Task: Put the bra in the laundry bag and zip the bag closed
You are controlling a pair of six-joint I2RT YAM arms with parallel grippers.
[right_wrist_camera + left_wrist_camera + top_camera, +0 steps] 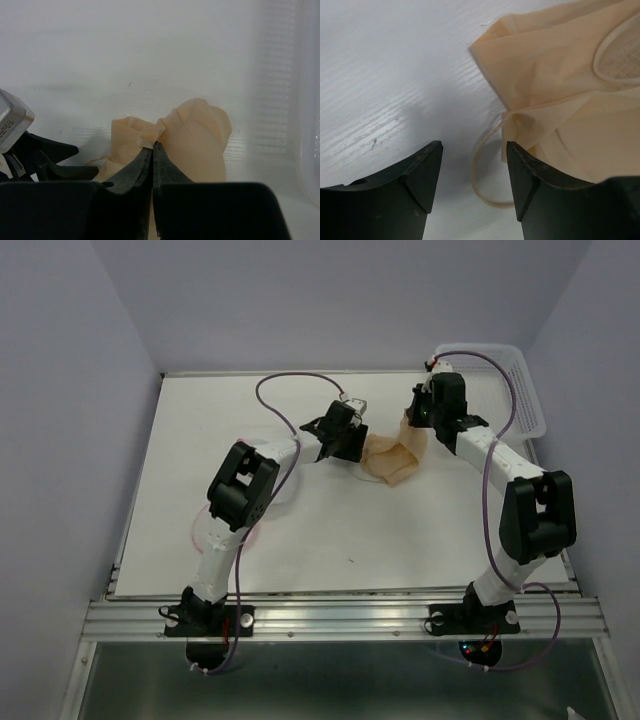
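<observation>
We see the bra (392, 458) bunched mid-tabletop (350, 540) between both arms. Our right gripper (152, 146) is pinched tight on a raised fold of it. Our left gripper (474, 150) stands wide just beside its edge, a thin strap loop (473, 175) between the fingers.

I see a white tbl (350, 530) filling most of the top view, surface w/ a faint streaky grain. Far rt corner: a white slotted plastic basket (530, 400), close to the rt wall; can't tell what's in it. Small dark speck (350, 560) on the tbl, toward the near edge. Aluminium rail (340, 618) runs along that near edge. Pale lavender walls (60, 390) on three sides. Left wrist view gives me a small scuff (374, 143) on the tbl top.
</observation>
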